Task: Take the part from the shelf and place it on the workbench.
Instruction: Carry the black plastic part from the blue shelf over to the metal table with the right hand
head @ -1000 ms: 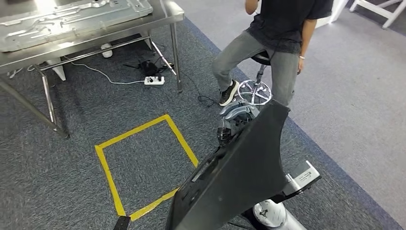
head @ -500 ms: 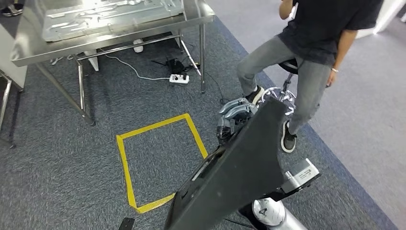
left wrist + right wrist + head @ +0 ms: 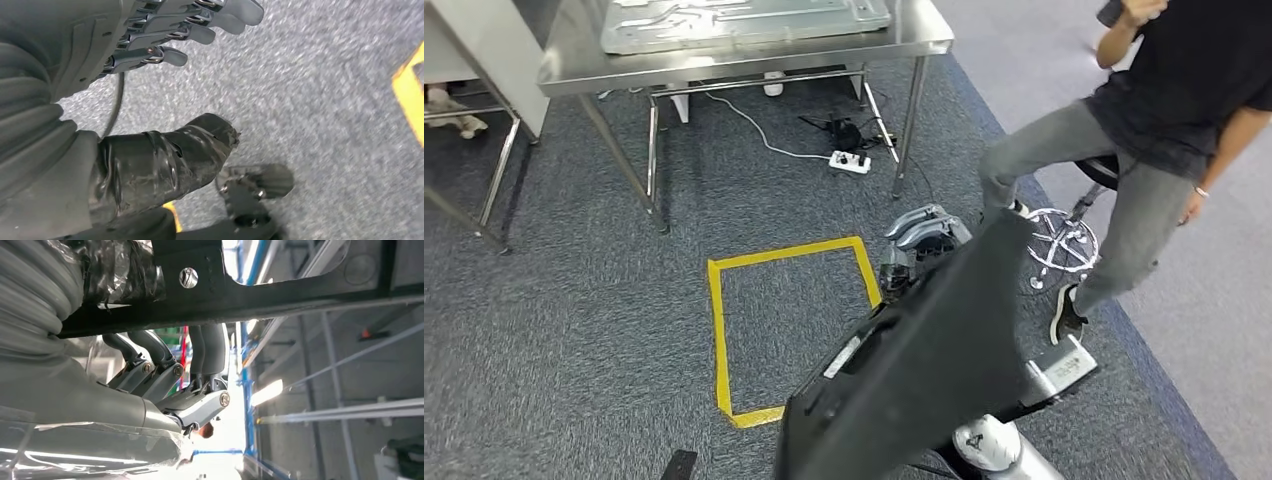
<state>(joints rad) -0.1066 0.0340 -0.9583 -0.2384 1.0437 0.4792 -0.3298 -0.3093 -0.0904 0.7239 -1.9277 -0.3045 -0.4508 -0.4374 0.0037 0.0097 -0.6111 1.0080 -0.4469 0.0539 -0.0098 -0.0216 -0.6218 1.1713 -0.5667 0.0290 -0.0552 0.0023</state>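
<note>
Black part (image 3: 924, 370) gripped in right hand (image 3: 919, 245), tilted

Right hand (image 3: 165, 385) clamped, left hand (image 3: 165, 35) empty

A workshop or robot test floor: a stainless-steel desk (image 3: 744, 55) carries a pressed sheet-metal panel (image 3: 744, 18), a power strip (image 3: 849, 160) and cables lie beneath it, and yellow tape (image 3: 720, 335) marks a square on grey carpet (image 3: 554, 330) (industrial lights and steel framing appear in the right wrist view).
</note>
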